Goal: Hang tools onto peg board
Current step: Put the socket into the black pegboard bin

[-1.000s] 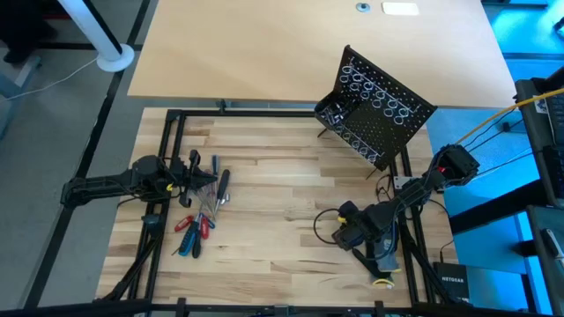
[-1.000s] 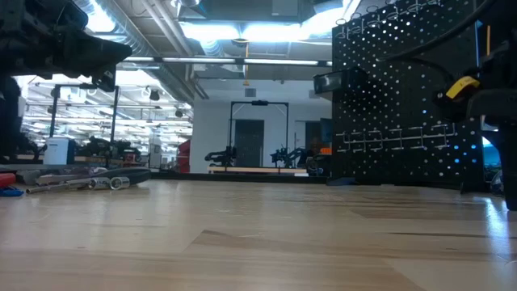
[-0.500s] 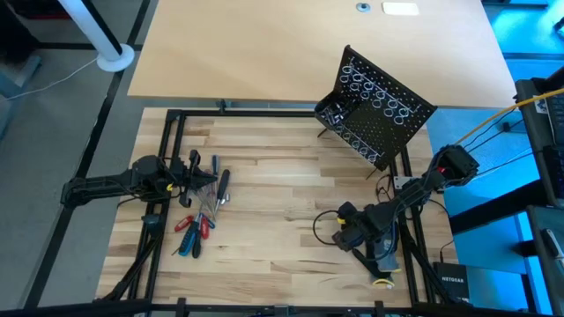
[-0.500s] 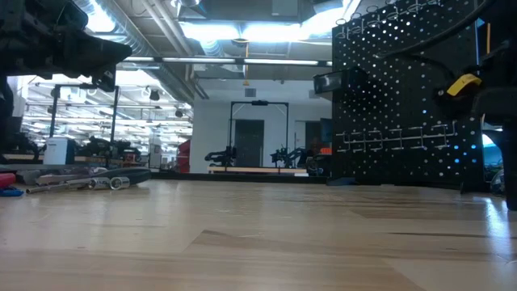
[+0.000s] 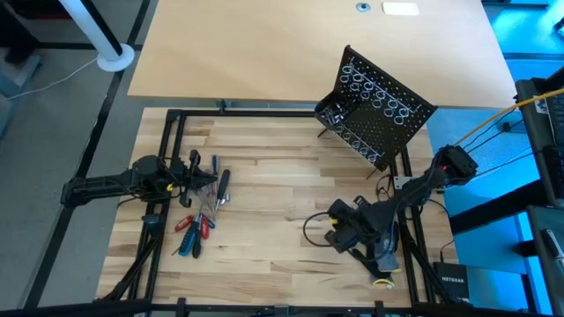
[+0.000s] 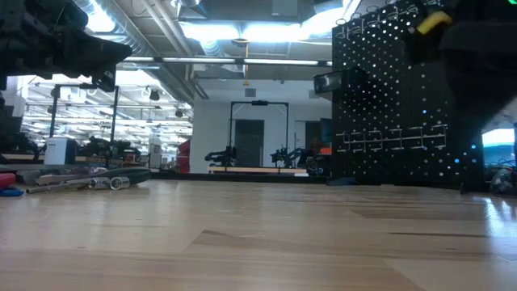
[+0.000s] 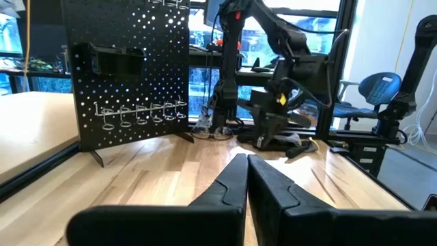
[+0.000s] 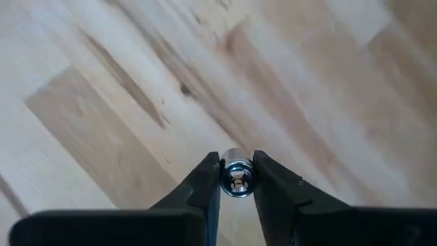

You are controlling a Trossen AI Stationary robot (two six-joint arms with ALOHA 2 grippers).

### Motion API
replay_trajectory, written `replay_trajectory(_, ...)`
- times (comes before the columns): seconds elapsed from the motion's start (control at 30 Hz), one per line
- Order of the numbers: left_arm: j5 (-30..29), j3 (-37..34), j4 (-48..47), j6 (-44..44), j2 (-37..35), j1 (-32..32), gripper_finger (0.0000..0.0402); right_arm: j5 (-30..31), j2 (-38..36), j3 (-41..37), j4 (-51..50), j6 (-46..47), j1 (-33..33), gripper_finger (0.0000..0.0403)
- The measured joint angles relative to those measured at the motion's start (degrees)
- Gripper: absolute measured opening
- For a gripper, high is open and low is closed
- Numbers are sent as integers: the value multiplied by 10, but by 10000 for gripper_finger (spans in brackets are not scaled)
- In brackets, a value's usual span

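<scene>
The tools, screwdrivers with red, blue and dark handles, lie in a pile on the table's left side, seen in the low view as tools. My left gripper is shut and level above the pile, touching nothing. The peg board stands at the far right on thin legs. My right gripper hangs over the near right of the table, pointing steeply down, shut on a small silver metal bit. My right gripper pinches the silver bit by its round sides between the two fingertips. The fingers come from above, slanting down. The bit's hollow end faces the wrist camera, and it hangs clear of the wooden table.
Black frame rails border the wooden table. Cables loop beside my right arm, and a dark object with a yellow tag lies near the right front edge. A pale tabletop lies beyond the peg board. The table's middle is bare wood.
My right gripper has risen and shifted a little toward the table's left, its wrist rolling as it went. In the low view the right arm's yellow tag has climbed from mid-height to the top of the picture.
</scene>
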Motion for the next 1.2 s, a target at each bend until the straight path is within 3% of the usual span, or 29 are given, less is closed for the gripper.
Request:
replay_trajectory(0.67,0,0,0,7,0,0,1,158,-1,234,-168,-197,-146,78)
replay_trajectory(1.07,0,0,1,6,0,0,1,334,-2,374,-164,-314,-252,78)
replay_trajectory(1.2,0,0,1,6,0,0,1,347,-2,378,-166,-314,-304,78)
